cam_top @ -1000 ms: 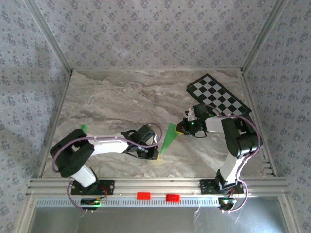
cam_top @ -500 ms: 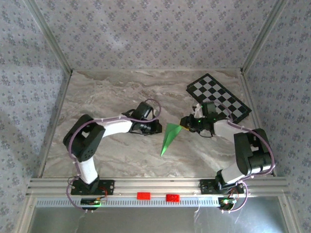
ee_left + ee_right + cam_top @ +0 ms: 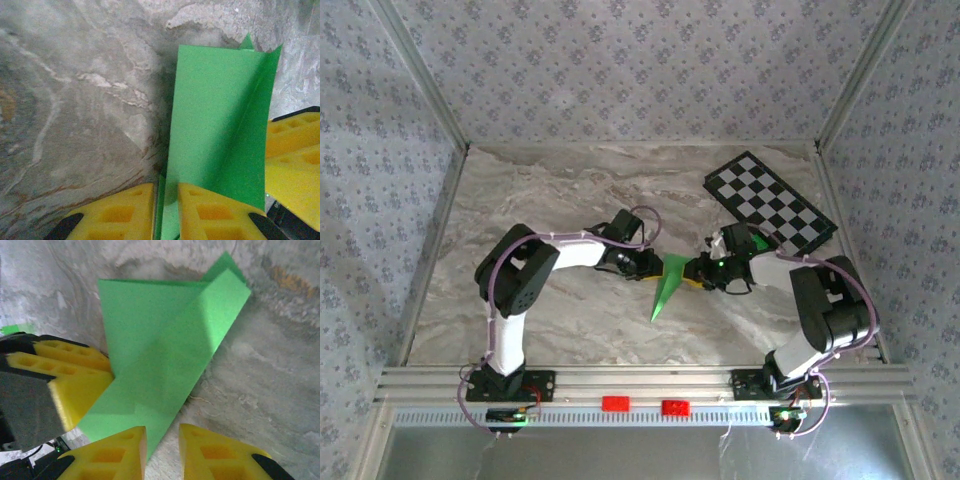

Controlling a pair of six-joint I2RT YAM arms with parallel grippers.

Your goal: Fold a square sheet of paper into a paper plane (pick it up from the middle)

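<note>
Green plane (image 3: 667,283), checkered board (image 3: 770,200) apparently apart

Quick one from the remote seat: I can't read any text, numbers or logos anywhere. The checkered board (image 3: 770,202) is just plain black-and-white squares with no lettering, and the green paper plane (image 3: 667,285) has no print on it. The two red tabs (image 3: 615,404) on the front rail (image 3: 640,385) are too small for me to tell if they're marked.
</note>
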